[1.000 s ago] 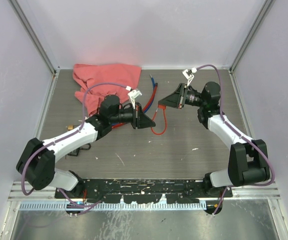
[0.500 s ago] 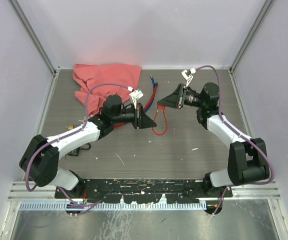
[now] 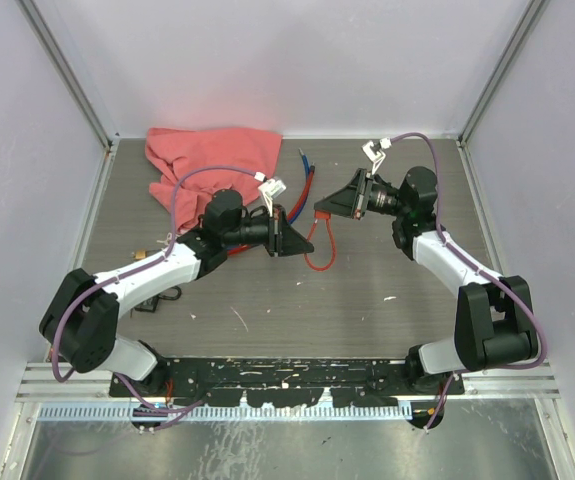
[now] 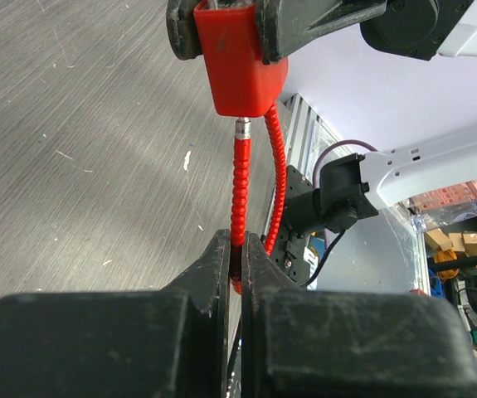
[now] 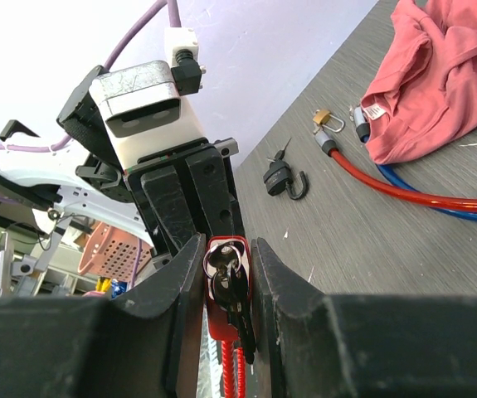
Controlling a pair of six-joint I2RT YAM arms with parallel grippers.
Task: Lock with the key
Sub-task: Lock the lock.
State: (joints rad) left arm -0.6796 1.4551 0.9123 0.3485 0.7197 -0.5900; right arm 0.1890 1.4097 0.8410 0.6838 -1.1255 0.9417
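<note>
The right gripper (image 5: 228, 249) is clenched on the red lock body (image 4: 238, 66), with the key (image 5: 223, 278) sitting between its fingers. The left gripper (image 4: 236, 245) pinches the red cable (image 4: 238, 174) just ahead of its tips, and the cable end is at the body's opening. Insertion may not be done yet — after it the key must be turned, which calls for a hold on the key itself. Since a second ago only the left arm (image 3: 147, 275) has drawn in slightly — both grips are unchanged.

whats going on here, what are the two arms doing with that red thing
The right arm's fingers grip the red lock body, which has keys sitting in it. The left arm's fingers are pinched shut on the red cable just below the body, with the cable's metal end at the body's opening. Whether it is fully seated can't be told.
</note>
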